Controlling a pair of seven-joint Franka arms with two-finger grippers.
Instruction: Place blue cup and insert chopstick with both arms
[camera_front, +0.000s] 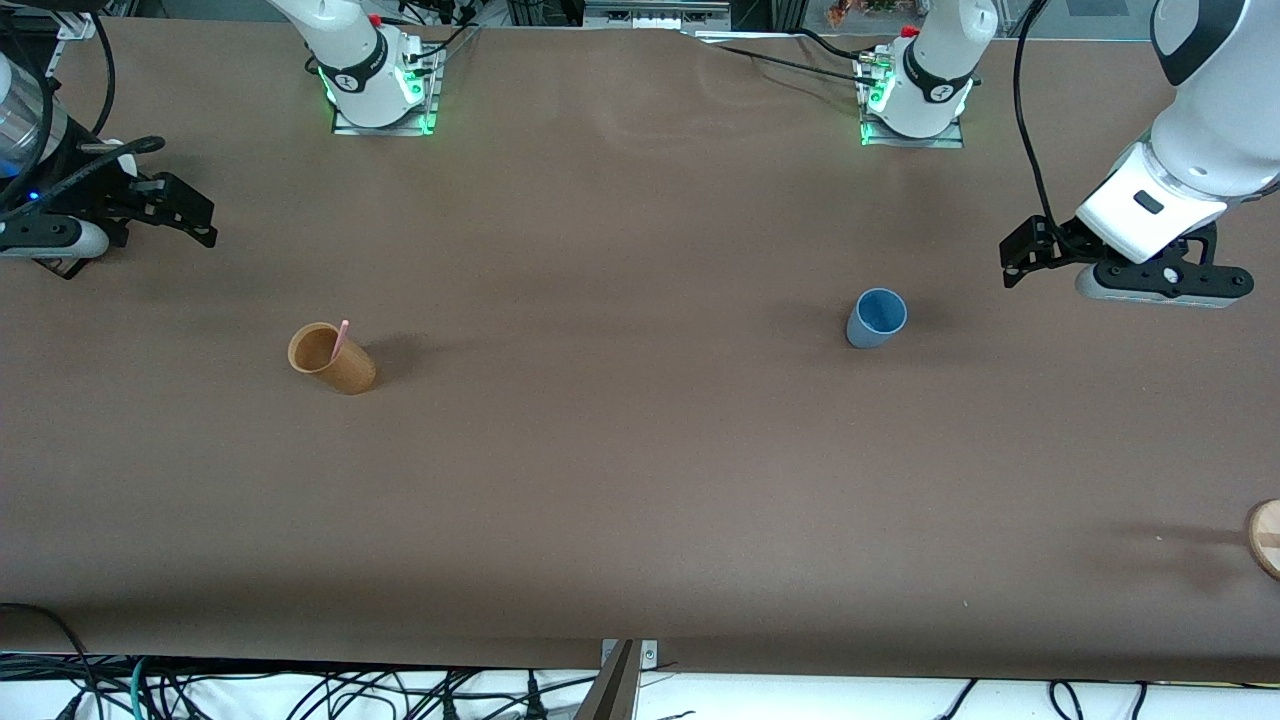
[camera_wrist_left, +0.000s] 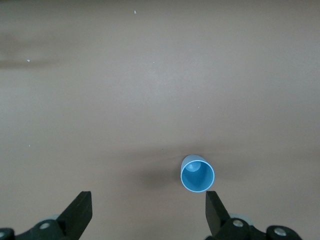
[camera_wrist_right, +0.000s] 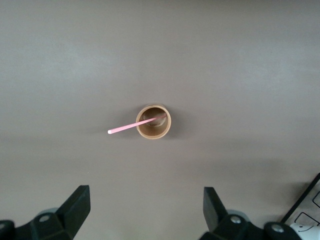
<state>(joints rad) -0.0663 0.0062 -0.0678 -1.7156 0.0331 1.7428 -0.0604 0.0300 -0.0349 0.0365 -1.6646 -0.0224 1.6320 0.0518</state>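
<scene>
Disc (camera_front: 1266, 537), wooden, pokes in at the right edge of the front view, at the left arm's end, only partly in view.

Tan cup (camera_front: 332, 358) next, upright on the table toward the right arm's end. Chopstick (camera_front: 341, 336) stands inside it, pink, leaning on the rim w/ its tip sticking out above. In the right wrist view the same tan cup (camera_wrist_right: 154, 122) sits well out ahead of the fingers (camera_wrist_right: 75, 204), chopstick (camera_wrist_right: 134, 125) slanting out over the rim.

Blue cup (camera_front: 877, 318) a bit farther from the front cam than the tan cup, upright, mouth up, toward the left arm's end; the two cups well apart. Nothing in it that shows. In the left wrist view the blue cup (camera_wrist_left: 197, 173) lies just ahead of one finger (camera_wrist_left: 214, 210), not between the pair, not touched.

Left gripper (camera_front: 1022, 258) hangs over bare table out toward the left arm's end, off to the side of the blue cup, apart from it. Jaws spread wide, holding nothing.

Right gripper (camera_front: 195, 215) hangs over bare table toward the right arm's end, apart from the tan cup and chopstick. Jaws spread wide too, nothing in them.

Arm bases farthest back along the table.
</scene>
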